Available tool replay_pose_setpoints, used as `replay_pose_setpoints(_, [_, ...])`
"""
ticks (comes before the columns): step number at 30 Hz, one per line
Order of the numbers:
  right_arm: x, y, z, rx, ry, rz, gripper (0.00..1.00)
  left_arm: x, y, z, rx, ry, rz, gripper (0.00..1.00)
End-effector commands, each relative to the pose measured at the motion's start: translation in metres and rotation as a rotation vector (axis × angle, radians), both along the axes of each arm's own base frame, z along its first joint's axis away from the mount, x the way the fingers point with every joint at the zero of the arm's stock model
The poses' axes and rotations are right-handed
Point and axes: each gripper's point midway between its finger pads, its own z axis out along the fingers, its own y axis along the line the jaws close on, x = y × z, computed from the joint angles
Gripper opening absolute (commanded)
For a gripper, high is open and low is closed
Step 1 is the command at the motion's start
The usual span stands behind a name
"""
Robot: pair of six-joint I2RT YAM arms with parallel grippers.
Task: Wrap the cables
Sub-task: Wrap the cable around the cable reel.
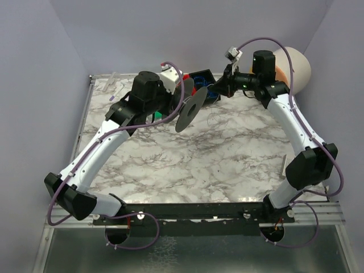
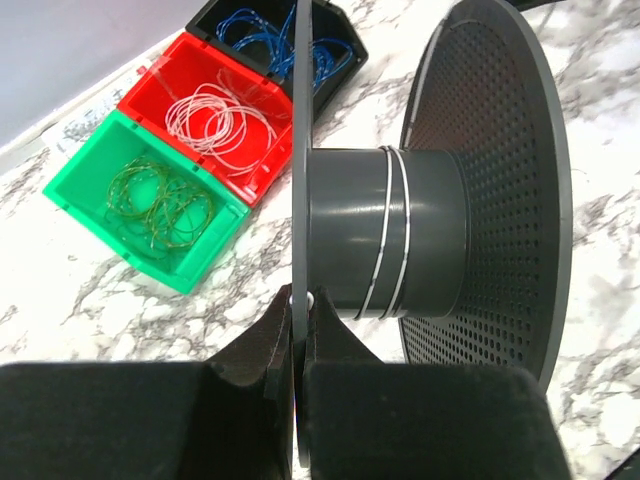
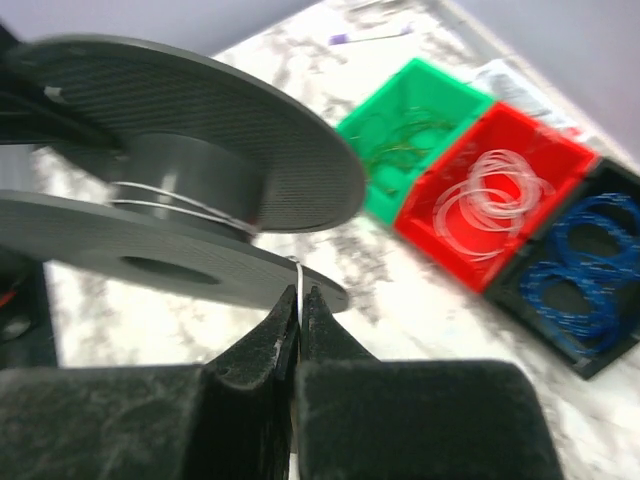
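- The left pincer (image 2: 298, 320) was closed flat on the rim of one flange of the dark grey spool (image 2: 385, 245), which it held tilted on edge.
- The spool was held clear of the worktop (image 1: 227, 153).
- The right pincer (image 3: 299, 312) was shut on a thin white cable (image 3: 298, 272), just beside the edge of the spool's nearer flange as the right wrist camera saw it.
- From that pincer's fingers the white cable ran up past the flange edge. Two turns of it lay side by side around the spool's hub.
- Beyond the spool, three small bins stood touching in a row on the worktop: a green bin (image 2: 215, 250), a red bin (image 2: 262, 180) and a black bin (image 2: 345, 55).
- Loose coils of green cables (image 2: 160, 205) lay in the green bin, whitish cables (image 2: 215, 120) in the red bin and blue cables (image 2: 255, 35) in the black bin.
- From overhead, both pincers met at the spool, and the arms largely hid the bins behind it.
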Motion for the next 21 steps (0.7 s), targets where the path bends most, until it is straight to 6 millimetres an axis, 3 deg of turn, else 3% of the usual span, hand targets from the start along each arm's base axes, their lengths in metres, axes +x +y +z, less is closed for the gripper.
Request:
replay_pose_setpoints(1, [-0.06, 0.01, -0.015, 0.035, 0.294, 0.238, 0.0, 0.006, 0.016, 0.01, 0.104, -0.122, 0.081, 0.0])
replay_pose_setpoints(8, [-0.108, 0.028, 0.01, 0.221, 0.441, 0.455, 0.0, 0.021, 0.024, 0.003, 0.122, -0.15, 0.204, 0.0])
replay_pose_setpoints(13, [-0.138, 0.043, 0.032, 0.29, 0.433, 0.579, 0.0, 0.03, 0.027, 0.002, 0.107, -0.147, 0.266, 0.0])
replay_pose_setpoints(17, [-0.152, 0.055, 0.044, 0.341, 0.415, 0.612, 0.0, 0.037, 0.028, -0.002, 0.102, -0.141, 0.305, 0.0])
replay_pose_setpoints(21, [-0.149, 0.065, 0.053, 0.357, 0.412, 0.62, 0.0, 0.04, 0.022, -0.01, 0.113, -0.124, 0.284, 0.0])
